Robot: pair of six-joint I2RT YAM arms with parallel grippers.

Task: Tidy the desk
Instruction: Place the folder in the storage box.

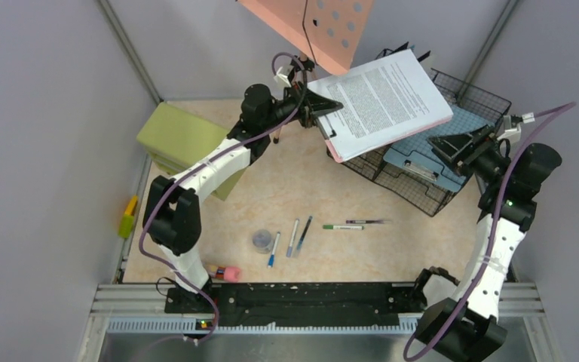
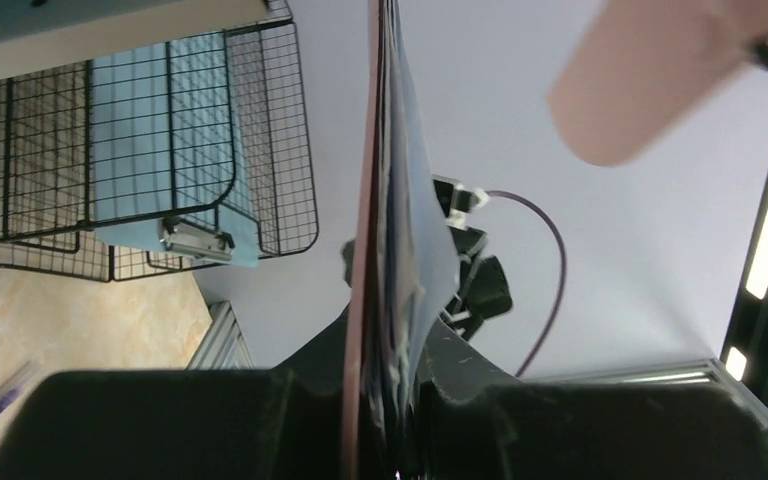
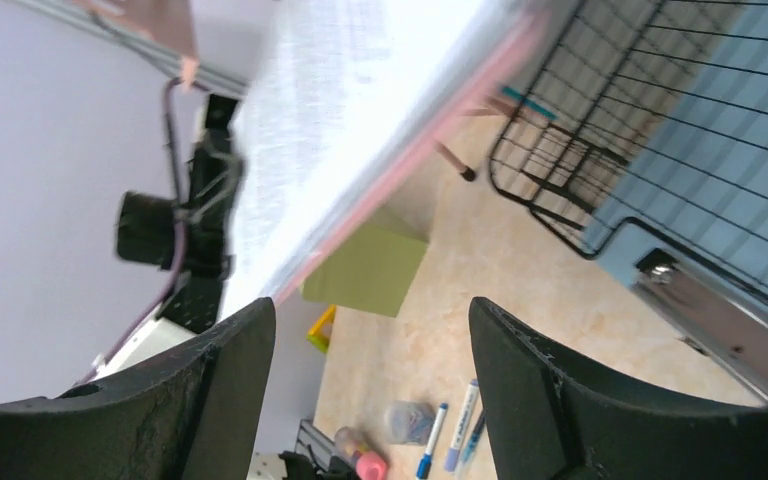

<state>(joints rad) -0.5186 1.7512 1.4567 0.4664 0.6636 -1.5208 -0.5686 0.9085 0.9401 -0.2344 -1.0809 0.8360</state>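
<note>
The left jaws are squeezed shut on the edge of a flat pink clipboard [image 3: 415, 160] with a stack of white printed paper [image 1: 384, 94] on it. It is tipped up in the air at the upper middle of the top view, and the white left arm [image 1: 211, 162] bends up to it from the lower left. The right jaws stand wide apart with nothing in them, just above a blue clipboard [image 1: 411, 154] lying in a black wire basket [image 1: 471, 96] at the upper right, and the right arm [image 1: 497, 241] climbs the right edge and bends left. The smooth, pale marbled tabletop [image 1: 309, 181] lies under both arms across the middle, with thin pens [image 1: 294, 237] low down on it.
</note>
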